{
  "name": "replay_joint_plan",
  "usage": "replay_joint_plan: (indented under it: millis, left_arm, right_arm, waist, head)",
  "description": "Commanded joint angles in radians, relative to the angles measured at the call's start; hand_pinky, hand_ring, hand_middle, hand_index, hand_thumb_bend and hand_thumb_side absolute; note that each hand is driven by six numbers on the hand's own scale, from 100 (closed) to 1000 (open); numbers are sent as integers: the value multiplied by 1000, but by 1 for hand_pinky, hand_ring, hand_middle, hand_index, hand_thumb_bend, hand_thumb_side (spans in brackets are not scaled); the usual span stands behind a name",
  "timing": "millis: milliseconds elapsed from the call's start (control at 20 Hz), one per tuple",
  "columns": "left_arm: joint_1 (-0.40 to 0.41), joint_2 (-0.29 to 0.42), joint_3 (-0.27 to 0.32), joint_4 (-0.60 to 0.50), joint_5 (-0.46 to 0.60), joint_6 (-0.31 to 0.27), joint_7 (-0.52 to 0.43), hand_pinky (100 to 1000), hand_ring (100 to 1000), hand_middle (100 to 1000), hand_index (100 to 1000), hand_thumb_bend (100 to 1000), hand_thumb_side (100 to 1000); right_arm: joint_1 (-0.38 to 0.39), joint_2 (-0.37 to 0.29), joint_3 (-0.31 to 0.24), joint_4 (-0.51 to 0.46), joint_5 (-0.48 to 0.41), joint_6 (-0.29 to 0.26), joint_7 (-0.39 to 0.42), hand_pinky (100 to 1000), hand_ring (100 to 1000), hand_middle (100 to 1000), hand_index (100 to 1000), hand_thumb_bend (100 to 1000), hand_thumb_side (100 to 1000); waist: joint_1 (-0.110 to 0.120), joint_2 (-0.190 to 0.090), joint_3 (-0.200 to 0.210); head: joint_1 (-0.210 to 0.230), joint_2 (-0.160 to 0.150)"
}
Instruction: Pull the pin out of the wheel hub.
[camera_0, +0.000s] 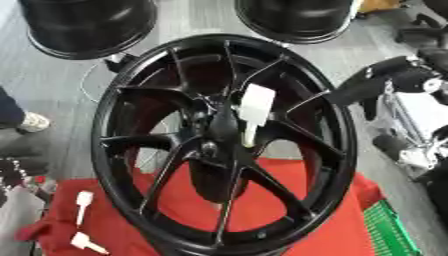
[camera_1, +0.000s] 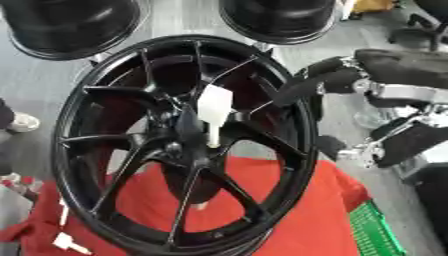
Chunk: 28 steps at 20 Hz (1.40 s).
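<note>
A black spoked wheel hub lies face up on a red cloth. A white pin with a thick blocky head sticks out of a hole just right of the hub's centre, head upward. My right hand comes in from the right, open. One dark finger stretches over the rim toward the spokes, a short way right of the pin and not touching it. My left hand shows only as a dark blur at the left edge, low down and far from the hub.
Two more white pins lie on the cloth at the lower left. Two black wheels stand behind on the grey floor. A green basket sits at the lower right. A person's shoe is at the left edge.
</note>
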Motion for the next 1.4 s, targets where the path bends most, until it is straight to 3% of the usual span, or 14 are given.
replay_joint_plan:
  millis: [50, 500, 850, 1150, 1400]
  left_arm:
    - [-6, 14, 2, -18, 1, -3, 1, 744, 687, 682, 766, 177, 988]
    - [-6, 10, 1, -6, 4, -5, 1, 743, 687, 680, 765, 178, 991]
    - [-7, 10, 2, -4, 6, -6, 1, 743, 687, 680, 765, 177, 988]
    - [-9, 7, -3, 0, 14, -9, -2, 743, 687, 680, 765, 177, 989]
    - [-9, 7, -3, 1, 14, -10, -3, 743, 687, 680, 765, 177, 989]
  right_arm:
    - [-40, 10, 5, -17, 12, 42, 34, 606, 516, 840, 920, 100, 211]
    - [-138, 72, 25, -17, 8, 123, 81, 605, 517, 850, 929, 100, 206]
    - [-154, 82, 23, -17, 4, 140, 95, 610, 519, 860, 939, 100, 209]
    - [-229, 153, 29, 26, 78, 218, 124, 610, 518, 864, 941, 100, 207]
    - [-235, 160, 39, -3, 90, 279, 119, 610, 518, 864, 941, 100, 207]
  waist:
    - [3, -13, 3]
    - [11, -12, 17]
    - [13, -12, 23]
    - [18, -12, 50]
    - [18, -11, 50]
  head:
    - [-7, -6]
    - [-28, 6]
    - [-37, 10]
    - [-60, 14]
    - [-60, 14]
